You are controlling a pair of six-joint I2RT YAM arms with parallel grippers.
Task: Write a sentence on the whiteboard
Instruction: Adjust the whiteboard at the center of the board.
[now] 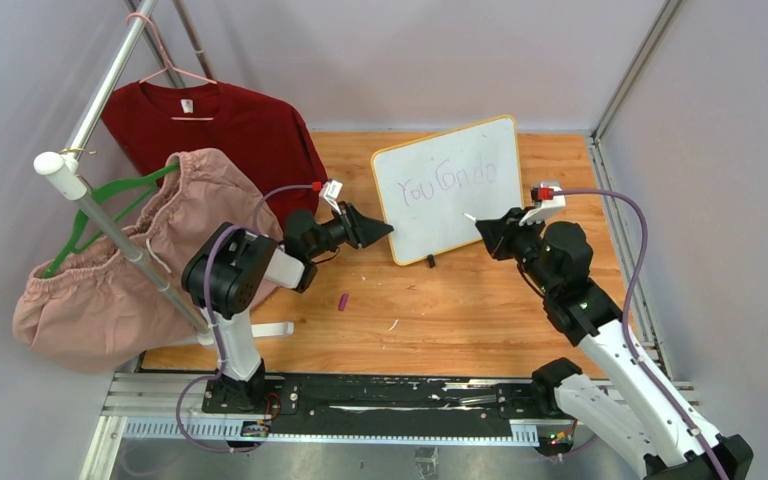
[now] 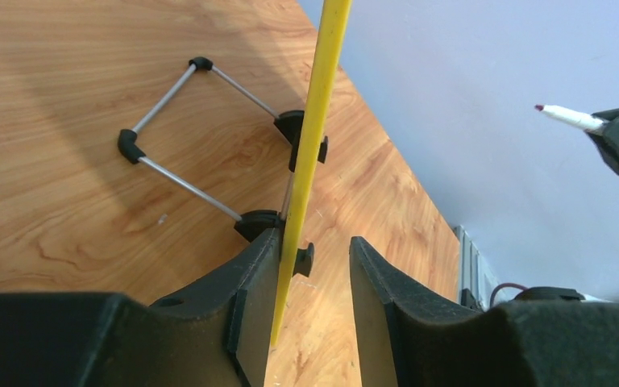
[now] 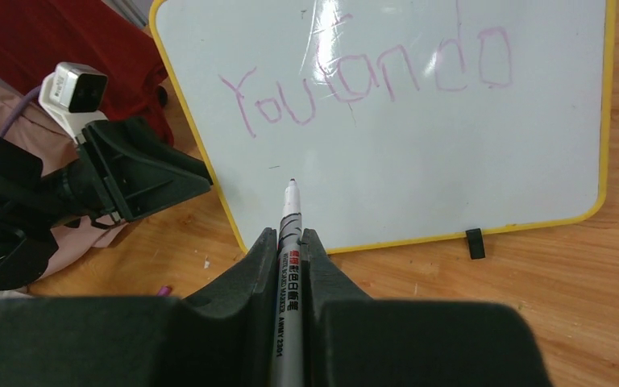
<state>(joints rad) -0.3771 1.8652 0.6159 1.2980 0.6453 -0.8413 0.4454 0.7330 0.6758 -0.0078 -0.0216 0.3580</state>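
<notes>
Right gripper (image 3: 290,242) clamped on marker (image 3: 291,211), tip just short of the whiteboard's (image 1: 460,225) bare lower half, beneath the sentence (image 3: 363,76). Left gripper (image 2: 314,243) straddles the whiteboard's left edge, jaws parted.

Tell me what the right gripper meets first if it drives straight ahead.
Probably the whiteboard: the marker in the right gripper points at its bare face below the sentence, tip first. The gap is hard to judge.
</notes>
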